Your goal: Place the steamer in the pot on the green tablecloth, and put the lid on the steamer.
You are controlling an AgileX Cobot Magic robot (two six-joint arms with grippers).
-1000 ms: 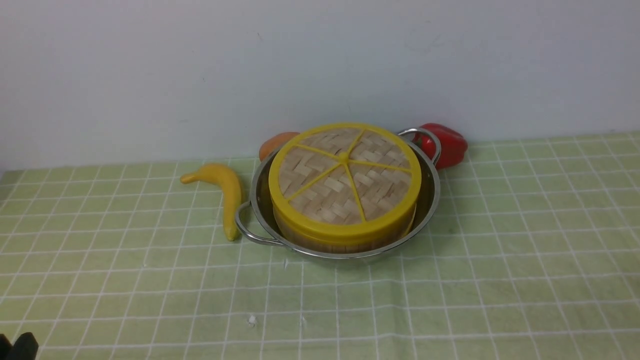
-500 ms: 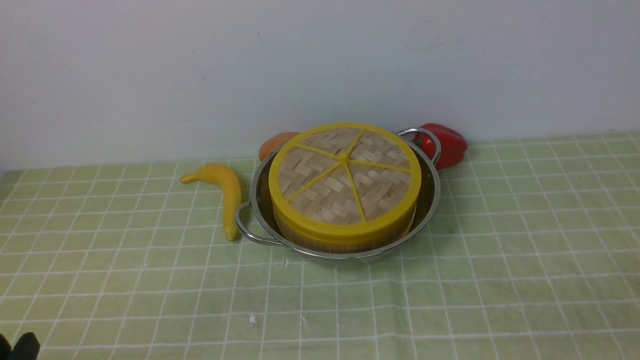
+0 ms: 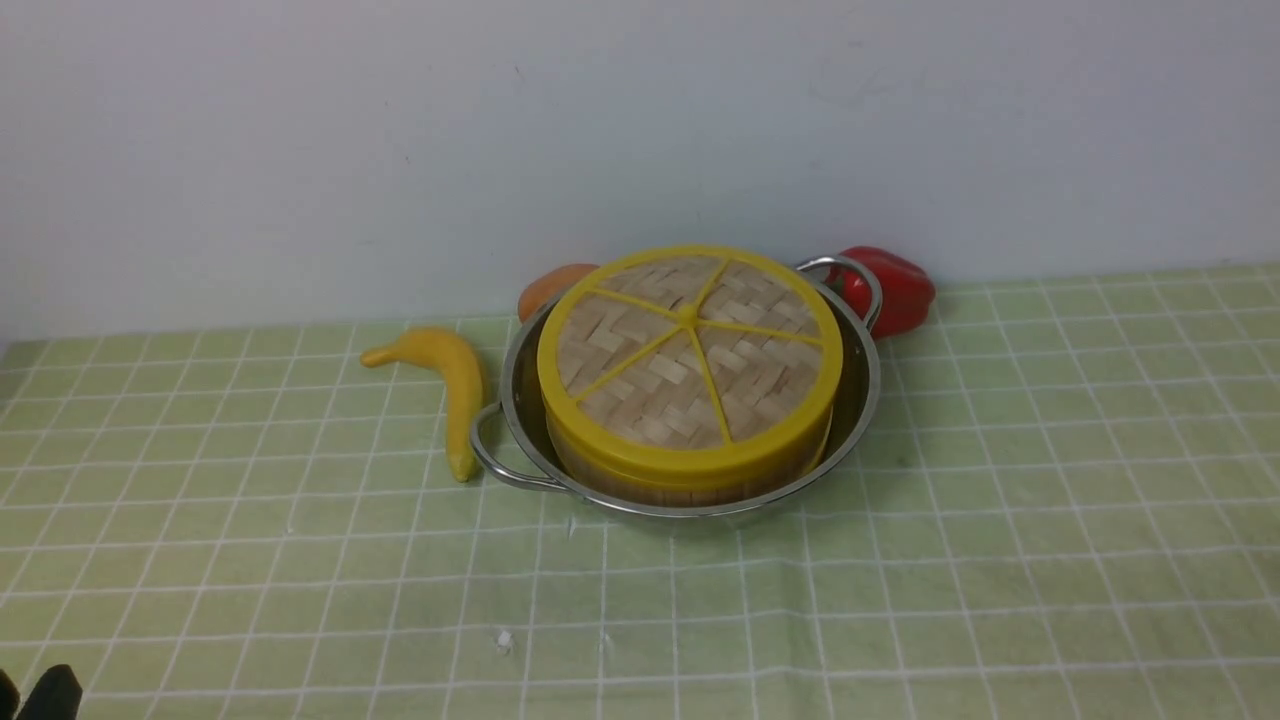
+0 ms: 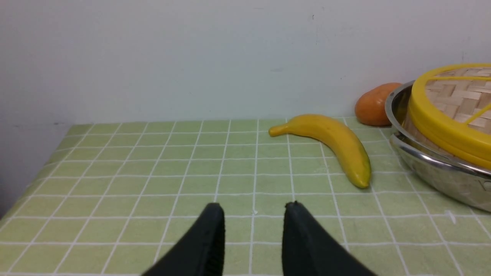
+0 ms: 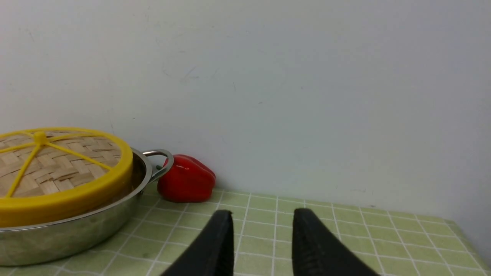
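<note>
**Ana:** Steamer (image 3: 690, 478) sits inside the pot (image 3: 520, 400) on the green tablecloth (image 3: 1000, 520), with the lid (image 3: 688, 352) on top, its yellow rim level all round from the front. I'd judge both placements done.

**Ben:** So the step in hand is only getting clear?

**Ana:** Yes. Draw both arms straight back and low, away from the pot's loop handles, so nothing nudges the lid.

**Ben:** Jaws?

**Ana:** Left gripper (image 4: 254, 214) has its jaws apart over bare cloth, holding nothing; right gripper (image 5: 262, 220) likewise, well apart from the pot.

**Ben:** What's in the steamer?

**Ana:** Cannot tell; the lid covers it fully. The pot holds only the steamer, with a gap of bare steel around it. The banana (image 3: 455, 385) lies just beside the pot outside, and the red pepper (image 3: 895, 285) and orange fruit (image 3: 550, 285) sit behind it.
</note>
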